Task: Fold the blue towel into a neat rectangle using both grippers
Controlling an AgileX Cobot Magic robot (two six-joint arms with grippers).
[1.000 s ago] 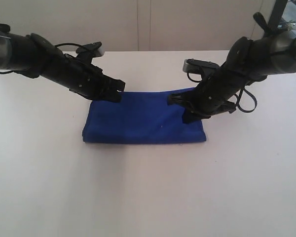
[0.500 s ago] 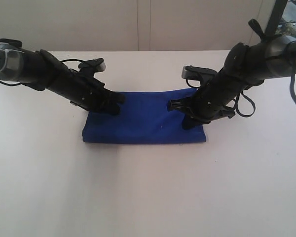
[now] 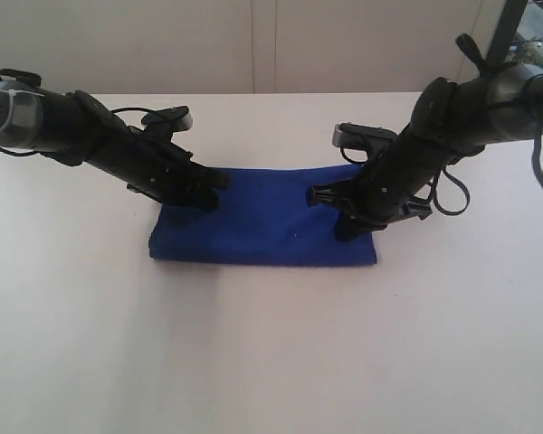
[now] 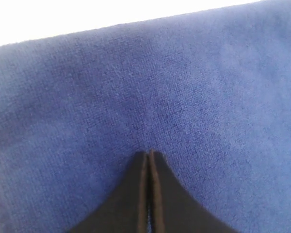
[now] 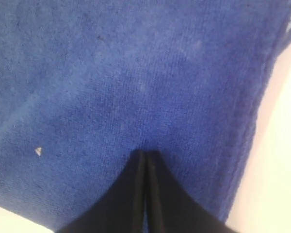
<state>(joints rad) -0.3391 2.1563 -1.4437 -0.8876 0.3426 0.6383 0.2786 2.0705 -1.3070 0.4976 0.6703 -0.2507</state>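
Shifted slightly since a second ago; left gripper (image 4: pixel 149 155) and right gripper (image 5: pixel 144 154) shut tight, tips touching blue towel (image 3: pixel 262 226); whole fold visible from exterior only.

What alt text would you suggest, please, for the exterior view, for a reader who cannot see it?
A blue towel, folded into a flat rectangle, lies on a white table. The robot's black left hand and right hand, both shut, reach in from either side, tips down at the cloth near its two ends.
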